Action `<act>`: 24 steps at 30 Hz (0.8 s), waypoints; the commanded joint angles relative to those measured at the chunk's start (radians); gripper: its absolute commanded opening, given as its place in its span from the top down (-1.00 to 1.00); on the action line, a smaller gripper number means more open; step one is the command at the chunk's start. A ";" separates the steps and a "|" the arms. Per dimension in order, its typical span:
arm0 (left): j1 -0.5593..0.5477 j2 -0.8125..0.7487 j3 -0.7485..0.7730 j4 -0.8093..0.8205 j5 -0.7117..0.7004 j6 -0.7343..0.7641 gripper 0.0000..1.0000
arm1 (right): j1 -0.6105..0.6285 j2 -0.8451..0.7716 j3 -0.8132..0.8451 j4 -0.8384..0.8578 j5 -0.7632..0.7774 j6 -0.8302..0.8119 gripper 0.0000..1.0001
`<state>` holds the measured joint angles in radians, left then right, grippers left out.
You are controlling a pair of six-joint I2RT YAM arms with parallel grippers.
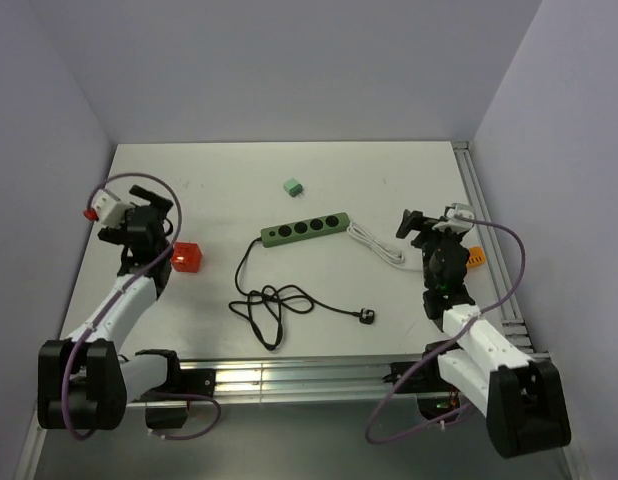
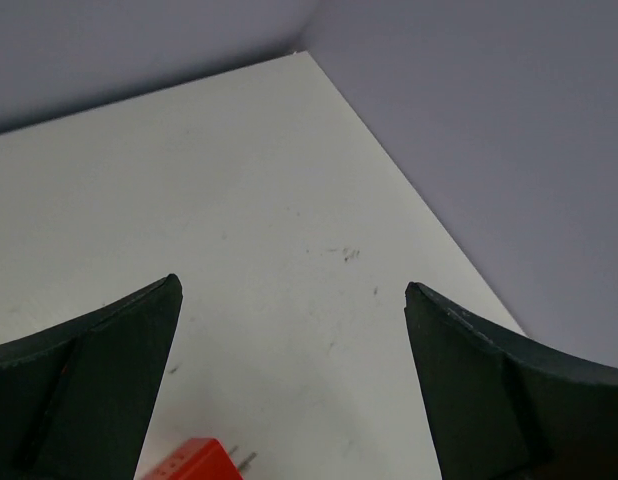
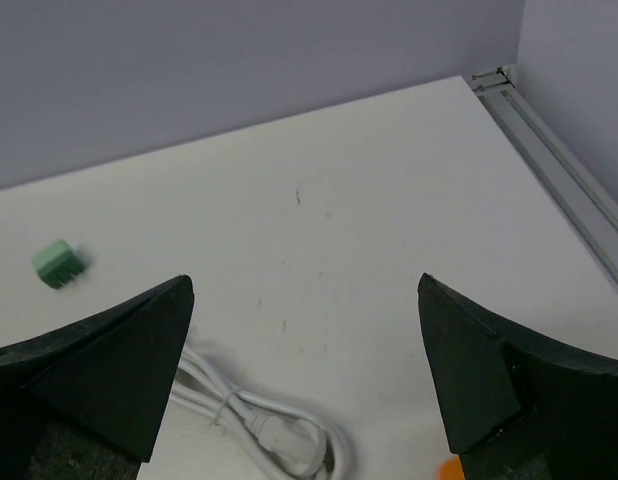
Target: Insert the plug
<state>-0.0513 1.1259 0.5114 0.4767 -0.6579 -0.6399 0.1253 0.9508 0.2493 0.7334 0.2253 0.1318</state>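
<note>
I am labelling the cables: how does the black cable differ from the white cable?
The black cable sprawls in loose loops; the white cable is folded into a compact bundle. The black cable leaves the left end of the green power strip; the white cable lies by its right end. Both rest on the table, ungripped.

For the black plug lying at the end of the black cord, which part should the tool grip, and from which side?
Grip the black plug across its body, coming straight down. It lies flat on the table with its black cord leaving leftward, so its near and far flanks look free. The open right tool seems closer. Pin direction is too small to tell.
</note>
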 commanded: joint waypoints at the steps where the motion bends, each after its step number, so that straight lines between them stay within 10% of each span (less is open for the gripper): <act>1: 0.002 0.008 0.185 -0.687 -0.081 -0.400 -0.99 | 0.025 -0.124 0.082 -0.243 0.091 0.162 -1.00; 8: 0.011 0.003 0.363 -0.903 0.271 -0.305 -0.99 | 0.023 -0.257 0.264 -0.725 0.006 0.390 -1.00; 24: 0.019 0.205 0.472 -1.219 0.406 -0.581 -0.99 | 0.025 -0.277 0.281 -0.787 -0.287 0.362 -0.85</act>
<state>-0.0368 1.2976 0.9329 -0.6647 -0.2661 -1.1336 0.1463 0.6937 0.5438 -0.0547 -0.0231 0.4824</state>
